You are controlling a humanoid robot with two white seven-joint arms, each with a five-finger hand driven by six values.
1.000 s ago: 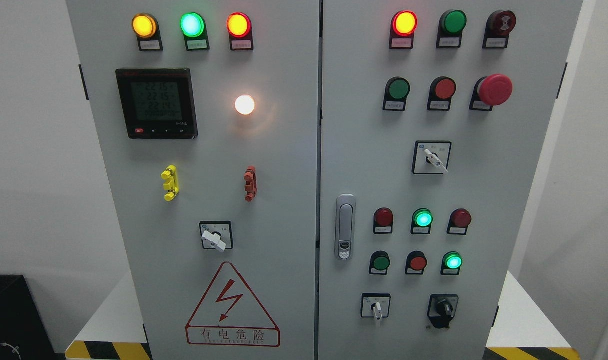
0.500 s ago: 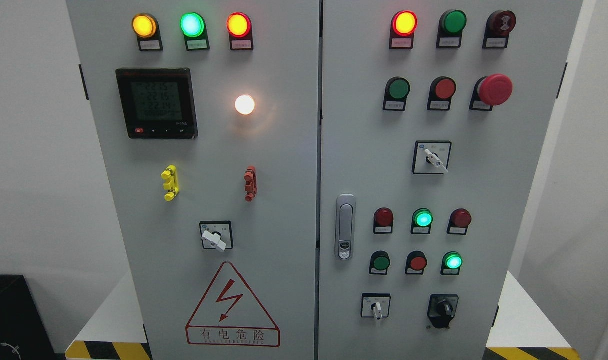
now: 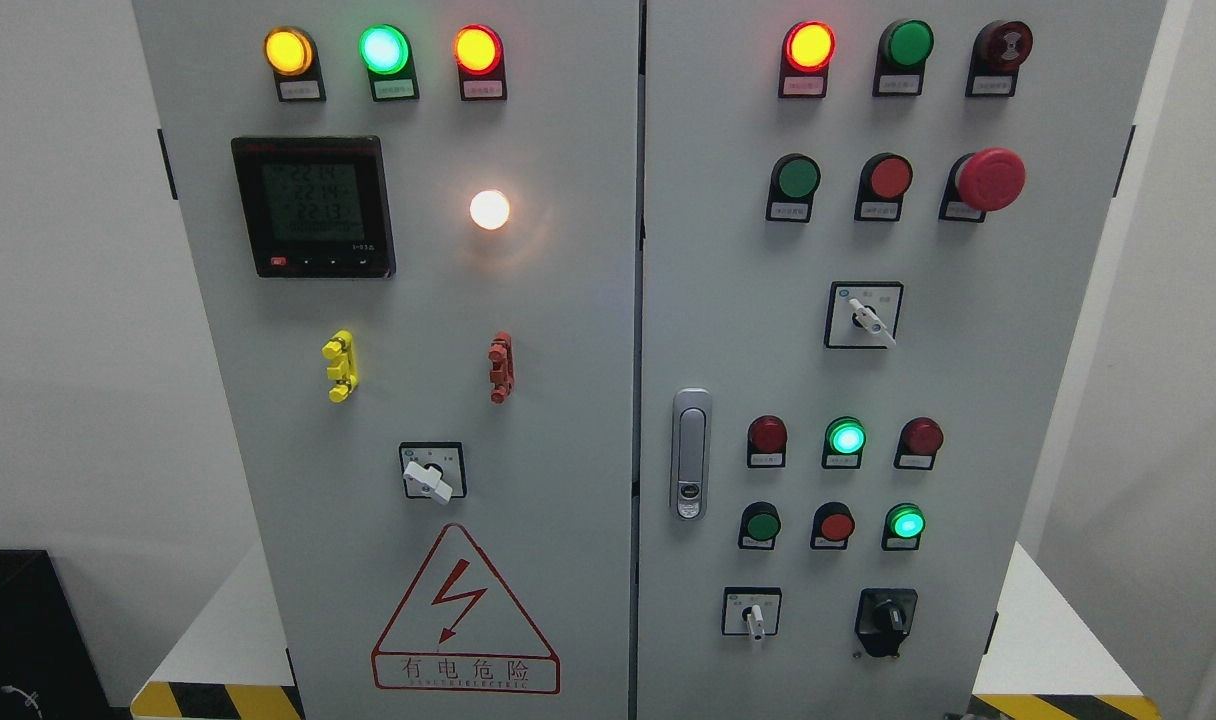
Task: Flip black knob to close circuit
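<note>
The black knob [image 3: 885, 620] sits at the lower right of the grey cabinet's right door [image 3: 728, 330], its handle standing roughly upright. To its left is a white-handled selector switch [image 3: 752, 614] pointing down. The tip of one of my hands just shows at the lower right bottom edge of the head view.
The right door carries a chrome door handle [image 3: 690, 453], a red mushroom stop button [image 3: 988, 179], another white selector [image 3: 866, 316] and lit green lamps [image 3: 846, 438]. On the left door are a meter display [image 3: 314, 206], a white selector [image 3: 430, 475] and a red warning triangle [image 3: 464, 615].
The digits on the meter display have changed, and the tip of a hand has come in at the bottom edge; nothing else has moved.
</note>
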